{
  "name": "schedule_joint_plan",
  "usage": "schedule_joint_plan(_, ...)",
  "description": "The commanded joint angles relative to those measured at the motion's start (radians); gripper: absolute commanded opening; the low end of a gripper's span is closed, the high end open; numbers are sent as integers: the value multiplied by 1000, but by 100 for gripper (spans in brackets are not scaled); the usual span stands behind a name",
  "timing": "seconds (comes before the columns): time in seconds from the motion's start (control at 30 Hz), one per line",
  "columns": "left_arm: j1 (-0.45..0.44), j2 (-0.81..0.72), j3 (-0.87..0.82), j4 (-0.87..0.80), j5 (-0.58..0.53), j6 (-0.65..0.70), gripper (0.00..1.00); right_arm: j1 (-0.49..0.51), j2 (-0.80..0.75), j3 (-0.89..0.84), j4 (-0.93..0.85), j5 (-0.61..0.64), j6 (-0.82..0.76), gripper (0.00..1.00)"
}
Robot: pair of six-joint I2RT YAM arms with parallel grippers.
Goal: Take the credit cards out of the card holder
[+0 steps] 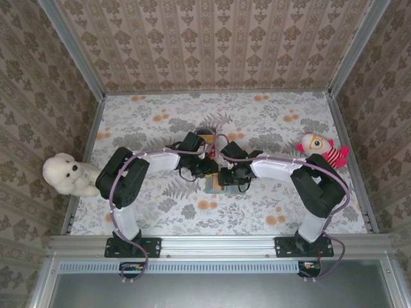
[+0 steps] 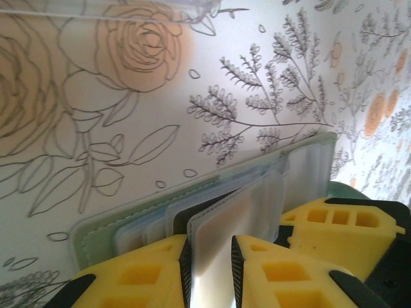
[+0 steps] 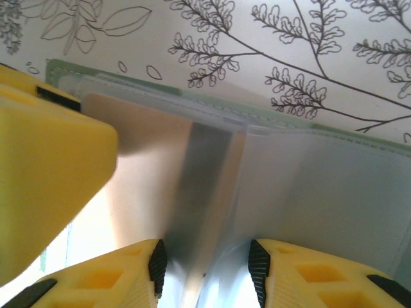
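Note:
The grey-green card holder (image 1: pixel 214 187) lies open on the floral cloth between both arms. Its stitched green edge (image 2: pixel 96 234) shows in the left wrist view, with clear plastic sleeves fanned above it. My left gripper (image 2: pixel 210 269) is part open around one upright sleeve that holds a pale credit card (image 2: pixel 225 218); the sleeve is not gripped. A dark card (image 2: pixel 182 215) sits in the sleeve behind. My right gripper (image 3: pixel 204 269) stands open over the card holder (image 3: pixel 334 192), loose sleeves and a pale card with a dark stripe (image 3: pixel 160 173) between its fingers, touching neither pad.
A clear plastic box (image 1: pixel 207 137) with red and yellow contents stands just behind the grippers. A white teddy bear (image 1: pixel 66 174) sits at the left edge, a red and white doll (image 1: pixel 323 151) at the right. Patterned walls enclose the table.

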Motion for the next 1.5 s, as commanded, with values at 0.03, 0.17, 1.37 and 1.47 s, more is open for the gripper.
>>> schedule_joint_plan(0.03, -11, -4, -19, 49, 80, -20, 26, -16, -13, -50, 47, -55, -41, 48)
schedule_joint_plan(0.17, -12, -10, -25, 60, 83, -22, 26, -24, -69, -75, 78, -72, -46, 52)
schedule_joint_plan(1.37, -100, -94, 15, 113, -25, -130, 35, -164, -496, -149, -56, 46, 88, 72)
schedule_joint_plan(1.47, -95, -110, -24, 114, -59, -157, 31, -163, -431, -130, -45, -25, 100, 59)
